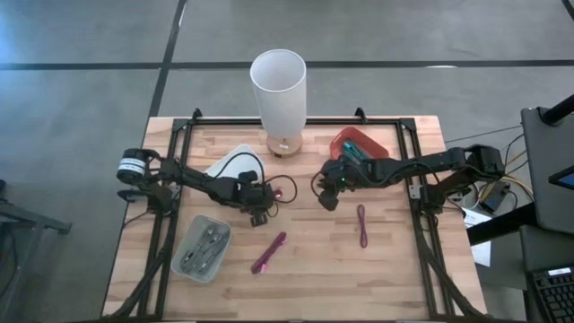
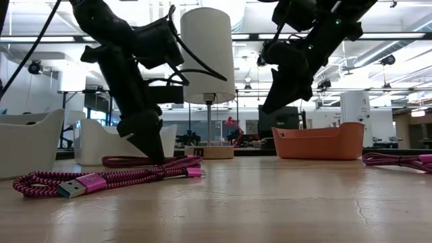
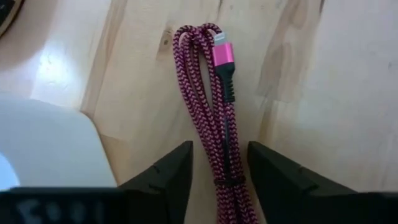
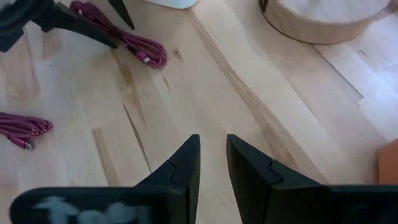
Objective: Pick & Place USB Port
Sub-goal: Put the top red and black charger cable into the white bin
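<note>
Dark fingers of the left pincer (image 3: 217,177) stand parted on either side of a folded pink braided USB cable (image 3: 214,118), tips down at the wooden counter (image 3: 323,93); the cable runs between them, its pink plug pointing away from the wrist. Contact between fingers and cable cannot be confirmed. In the high view this pincer (image 1: 261,213) sits left of centre, the cable (image 1: 285,191) just beside it.

Right pincer (image 4: 213,155) hovers over bare wood near centre (image 1: 328,199), fingers only a narrow gap apart, gripping nothing.

No readable writing on any item.

Containers: clear tray (image 1: 203,247) at front left holds metal cutlery; red bin (image 1: 361,141) at back right, contents not resolved; white dish (image 1: 235,164) behind the left arm.

Other items: white lamp (image 1: 279,88) on a round wooden base at the back centre; second pink cable (image 1: 269,252) in front of the left pincer; third cable (image 1: 361,224) in front of the right pincer.
</note>
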Controlling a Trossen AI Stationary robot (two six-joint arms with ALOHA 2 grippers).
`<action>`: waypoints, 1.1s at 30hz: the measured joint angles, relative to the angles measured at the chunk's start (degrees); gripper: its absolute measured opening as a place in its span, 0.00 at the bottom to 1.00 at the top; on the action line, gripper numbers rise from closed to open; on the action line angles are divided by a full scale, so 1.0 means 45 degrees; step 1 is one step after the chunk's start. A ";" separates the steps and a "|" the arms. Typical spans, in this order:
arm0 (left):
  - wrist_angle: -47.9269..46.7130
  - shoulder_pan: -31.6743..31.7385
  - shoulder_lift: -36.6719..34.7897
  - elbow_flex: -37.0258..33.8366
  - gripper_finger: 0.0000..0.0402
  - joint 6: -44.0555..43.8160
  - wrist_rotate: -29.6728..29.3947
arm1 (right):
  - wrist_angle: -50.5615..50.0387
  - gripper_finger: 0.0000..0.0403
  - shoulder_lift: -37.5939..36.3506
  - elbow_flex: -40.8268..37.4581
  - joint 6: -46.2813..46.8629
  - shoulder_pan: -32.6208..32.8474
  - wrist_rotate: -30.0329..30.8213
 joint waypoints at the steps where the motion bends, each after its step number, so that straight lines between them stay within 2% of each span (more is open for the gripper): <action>1: 0.0036 0.0000 0.0000 0.0000 0.39 -0.0009 0.0057 | 0.0038 0.18 0.0000 0.0000 0.0000 0.0000 0.0004; 8: 0.0102 -0.0003 0.0000 -0.0005 0.09 -0.0021 0.0442 | 0.0054 0.16 -0.0005 0.0000 0.0471 0.0005 0.0035; 10: 0.0170 0.0000 0.0000 -0.0005 0.04 -0.0023 0.0445 | 0.0053 0.16 -0.0005 0.0000 0.0693 0.0005 0.0038; 15: 0.0279 -0.0017 0.0004 0.0133 0.05 -0.0038 0.0536 | 0.0061 0.17 -0.0005 0.0000 0.0757 0.0005 0.0038; 23: 0.0118 -0.0053 0.0005 0.1219 0.05 0.0164 0.0555 | 0.0086 0.15 -0.0015 -0.0138 0.0767 0.0005 0.0043; 33: -0.2803 -0.0056 -0.0019 0.2923 0.05 0.0406 -0.0704 | 0.0098 0.15 -0.0015 -0.0533 0.1106 0.0005 0.0047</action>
